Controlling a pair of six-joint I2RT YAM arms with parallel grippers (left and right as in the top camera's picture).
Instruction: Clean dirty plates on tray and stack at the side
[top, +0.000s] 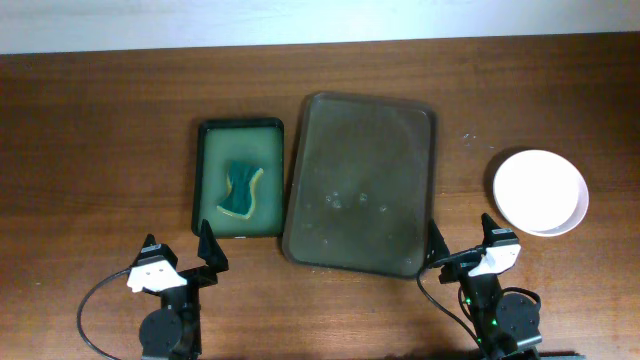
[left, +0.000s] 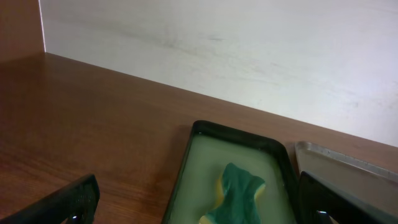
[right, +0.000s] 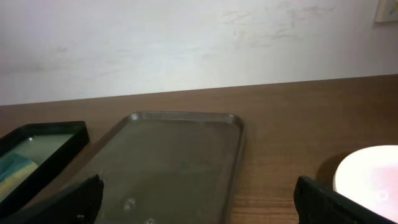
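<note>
A grey metal tray (top: 360, 130) lies in the middle of the table with a few wet drops on it and no plates on it. A white plate stack (top: 540, 191) sits to its right; how many plates it holds I cannot tell. A green and yellow sponge (top: 239, 189) lies in a green-lined black tub (top: 211, 140) left of the tray. My left gripper (top: 181, 250) is open and empty near the front edge, below the tub. My right gripper (top: 462, 243) is open and empty, between the tray's front right corner and the plates.
A white wall runs along the table's far edge. The tub (left: 273, 149) and sponge (left: 236, 196) show in the left wrist view; the tray (right: 186, 143) and plate edge (right: 370, 174) show in the right wrist view.
</note>
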